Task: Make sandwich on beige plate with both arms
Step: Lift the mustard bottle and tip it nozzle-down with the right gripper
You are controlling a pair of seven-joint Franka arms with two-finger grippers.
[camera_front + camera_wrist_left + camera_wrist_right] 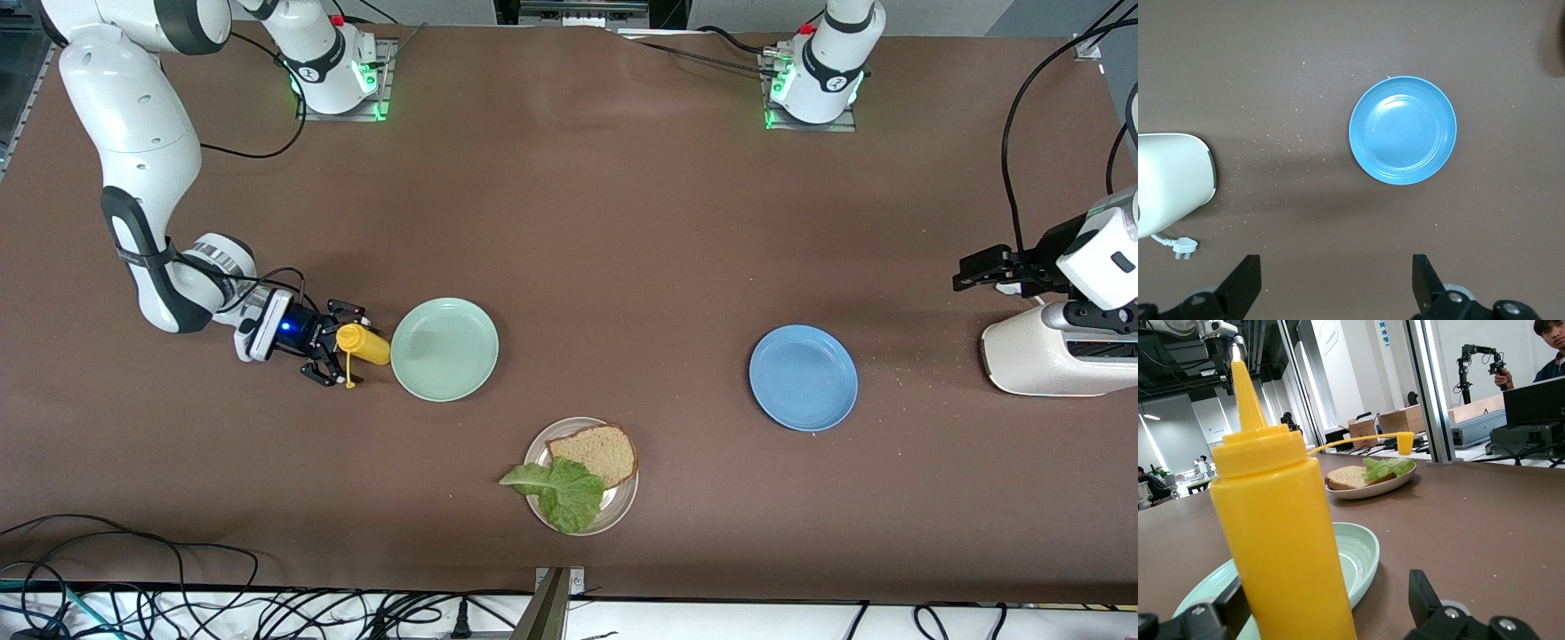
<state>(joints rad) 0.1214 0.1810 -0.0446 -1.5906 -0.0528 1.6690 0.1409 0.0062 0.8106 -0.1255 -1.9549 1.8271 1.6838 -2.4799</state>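
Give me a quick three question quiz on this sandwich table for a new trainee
1. True or false: the lettuce leaf lies on the beige plate.
2. Which plate is beside the yellow squeeze bottle? A mint-green plate, B blue plate.
3. How many bread slices show on the beige plate?

Key: 1 true. 2 A. 3 one bread slice.

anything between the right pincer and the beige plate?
Yes. A yellow squeeze bottle stands between the open fingers of the right pincer, and the mint-green plate sits right beside it, toward the beige plate, which lies nearer the front camera holding bread and lettuce.
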